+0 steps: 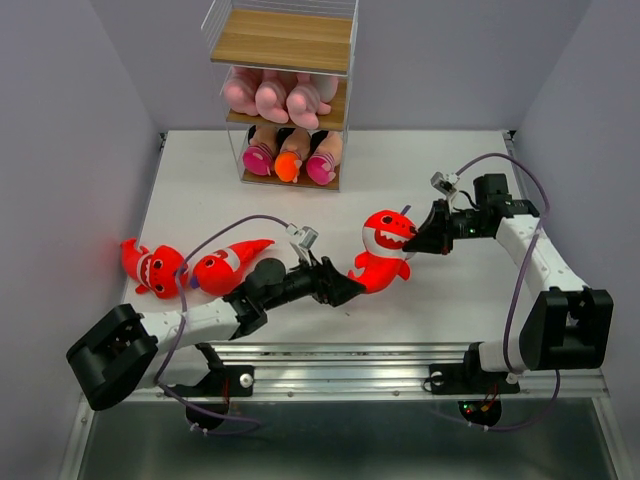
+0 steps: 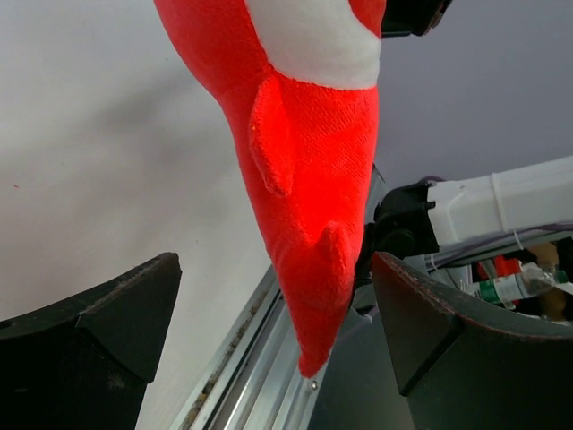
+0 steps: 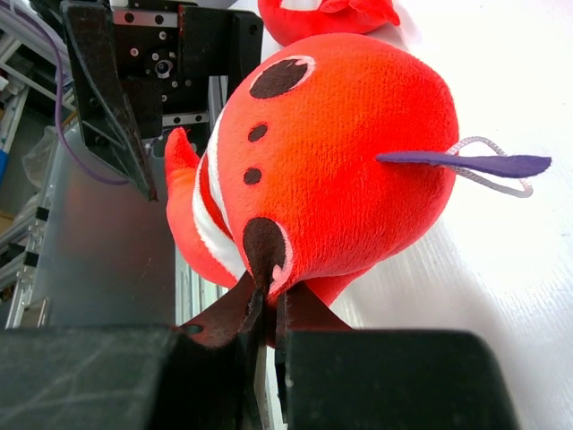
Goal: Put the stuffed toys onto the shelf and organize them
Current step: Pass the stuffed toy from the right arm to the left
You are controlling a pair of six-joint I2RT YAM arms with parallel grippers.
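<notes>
Pinched red shark (image 1: 383,250) by the face in right gripper (image 1: 412,240). Held left gripper (image 1: 347,285) fingers spread wide around its tail.

The white tabletop (image 1: 200,190) carried a tall wire-framed rack of light wooden boards (image 1: 280,40) at its far edge, with three pink plush animals (image 1: 272,98) on the middle board and three dolls in pink and orange (image 1: 290,160) on the lowest, while two red plush sharks (image 1: 150,268) lay at its left.

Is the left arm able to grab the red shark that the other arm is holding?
Probably yes. The left gripper has its jaws open, and the tail of the shark sits right between them with nothing in the way. The right gripper pinches the shark's head.
</notes>
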